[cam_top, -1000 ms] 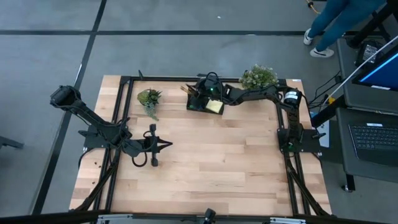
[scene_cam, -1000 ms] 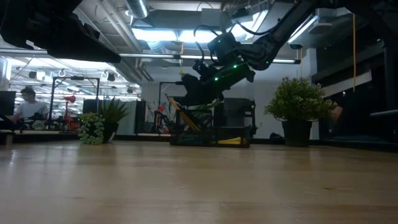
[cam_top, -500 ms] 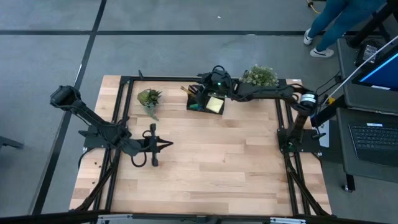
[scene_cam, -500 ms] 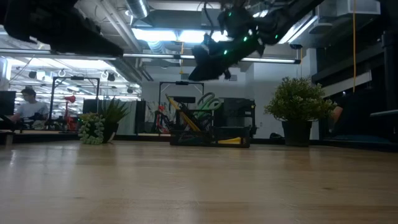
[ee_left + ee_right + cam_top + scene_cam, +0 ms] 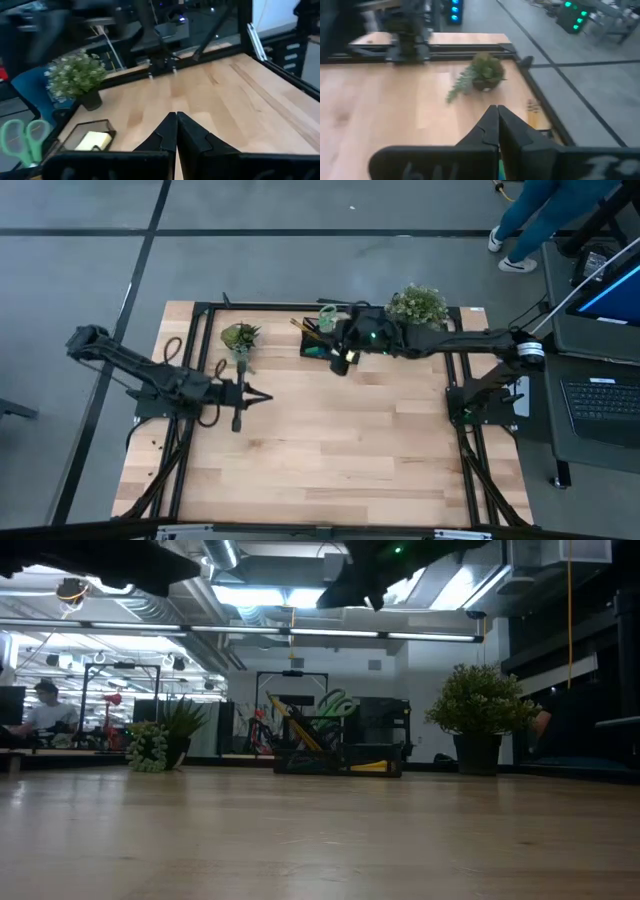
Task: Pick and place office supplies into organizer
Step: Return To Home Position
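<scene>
The black organizer (image 5: 314, 343), with the green scissors (image 5: 22, 142) and yellow pad (image 5: 94, 141) inside, is seen just below the right hand (image 5: 497, 109), which is pressed together on nothing, while the left hand (image 5: 176, 116), also pressed together, is found farther off.

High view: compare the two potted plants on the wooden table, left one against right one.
The small dark-green potted plant on the left is narrower; the bushy pale-green potted plant on the right is wider and fuller. The left plant trails a sprig toward the table's front; the right plant is rounded all round. Both stand near the back edge of the wooden table.
</scene>
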